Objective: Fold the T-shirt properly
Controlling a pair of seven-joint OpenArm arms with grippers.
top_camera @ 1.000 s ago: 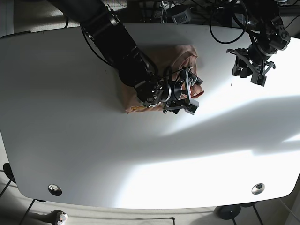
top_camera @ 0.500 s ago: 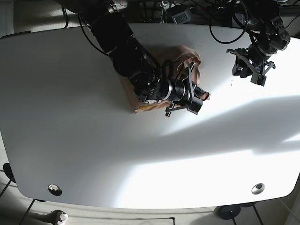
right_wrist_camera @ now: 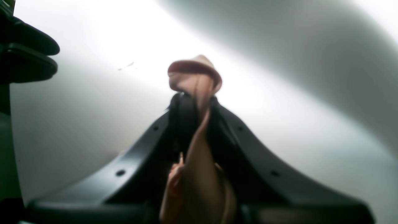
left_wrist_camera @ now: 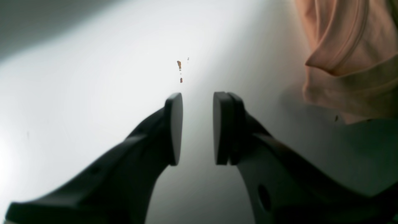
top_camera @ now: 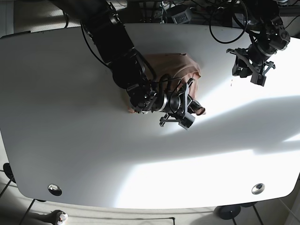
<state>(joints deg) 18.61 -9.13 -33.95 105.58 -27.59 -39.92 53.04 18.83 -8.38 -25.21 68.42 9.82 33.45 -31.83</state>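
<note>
right gripper point(right_wrist_camera: 194, 102) pinching soft peach T-shirt point(top_camera: 180, 65) fold; left gripper point(left_wrist_camera: 197, 127) parted

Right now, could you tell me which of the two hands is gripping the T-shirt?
The right hand: its fingers pinch the pink T-shirt. The left hand is open, holding nothing.

Hard light fell across the white table point(top_camera: 70, 140) in the base view, leaving a bright glare patch toward the lower right and long soft-edged diagonal shadows. The dark arms read almost as silhouettes. In the left wrist view the tabletop glowed overexposed at left and faded to grey shade at right and along the top. The right wrist view was soft and blurred, the pinched cloth point(right_wrist_camera: 194, 77) out of focus against blown-out white.
</note>
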